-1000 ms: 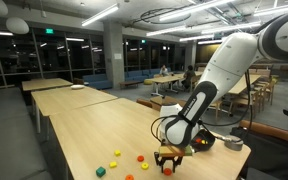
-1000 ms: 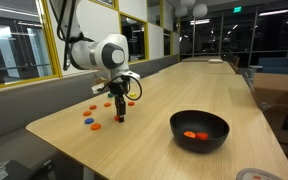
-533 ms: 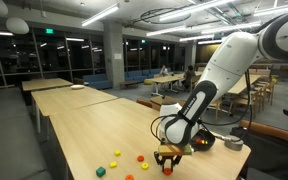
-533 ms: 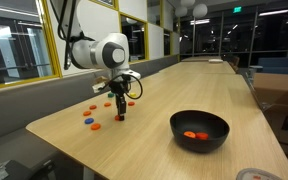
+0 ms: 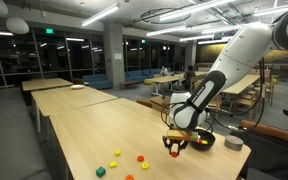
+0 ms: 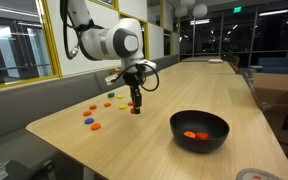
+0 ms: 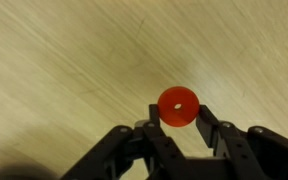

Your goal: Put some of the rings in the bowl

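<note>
long wooden tables [image 5: 79, 112], ceiling strip lights [image 5: 100, 15], dark windows [image 6: 14, 45].

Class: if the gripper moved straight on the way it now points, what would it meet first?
Probably the bare wooden table directly below it. The red ring clamped in the gripper would likely touch down first.

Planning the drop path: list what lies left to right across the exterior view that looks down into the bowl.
Loose rings → gripper, shut on a red ring → black bowl holding orange rings → grey container at the bottom edge.
</note>
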